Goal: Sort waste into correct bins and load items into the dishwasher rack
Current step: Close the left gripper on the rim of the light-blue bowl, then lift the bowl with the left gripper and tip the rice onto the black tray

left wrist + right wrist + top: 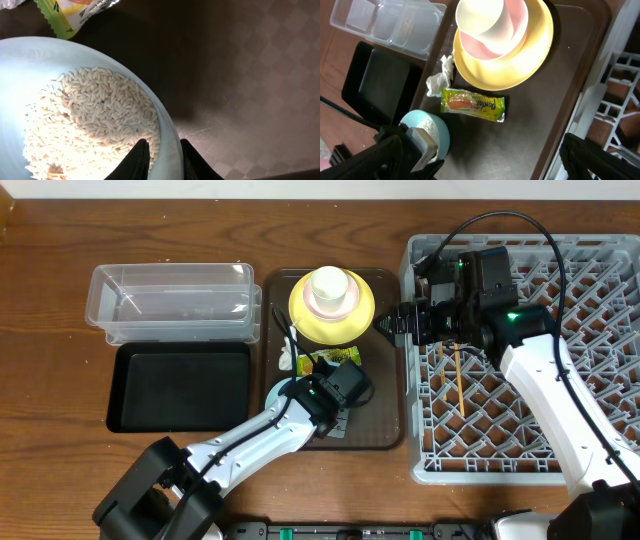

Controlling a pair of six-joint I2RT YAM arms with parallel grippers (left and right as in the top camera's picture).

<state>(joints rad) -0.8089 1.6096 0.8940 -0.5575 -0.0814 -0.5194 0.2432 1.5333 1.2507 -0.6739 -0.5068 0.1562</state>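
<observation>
My left gripper (162, 156) is closing on the rim of the light blue bowl (25, 55), one finger inside and one outside. The bowl holds rice scraps (90, 120) and sits on the brown serving tray (385, 415). The green-and-yellow wrapper (472, 104) and the white tissue (440, 75) lie beside it. The yellow plate (360, 320) carries a pink bowl (515, 35) with the white cup (330, 288) in it. My right gripper (393, 326) is open and empty, above the tray's right edge. Two chopsticks (460, 380) lie in the grey rack (560, 430).
The clear tub (170, 300) stands at the back left, with the black tray (180, 385) in front of it. Both are left of the brown serving tray. The rack's wall (620, 75) borders the serving tray on the right.
</observation>
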